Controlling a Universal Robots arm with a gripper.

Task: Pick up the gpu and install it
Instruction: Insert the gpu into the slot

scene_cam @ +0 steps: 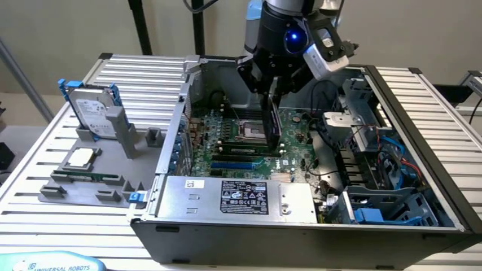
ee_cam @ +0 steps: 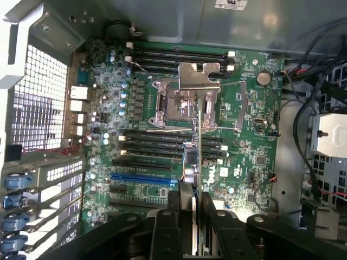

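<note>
Gripping gpu (scene_cam: 274,121) edge-on, tool (scene_cam: 272,93) partly closed on it, seemingly just above motherboard (scene_cam: 226,144).

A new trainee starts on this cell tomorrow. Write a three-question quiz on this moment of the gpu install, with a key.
1. True or false: the fingers are shut on the gpu.
2. The gpu hangs edge-down over: A) the motherboard; B) the hard drive; C) the grey fixture.
3. Which part stands upright in that fixture, outside the case?
Key: 1 true; 2 A; 3 the hard drive, in its blue-handled frame.
</note>
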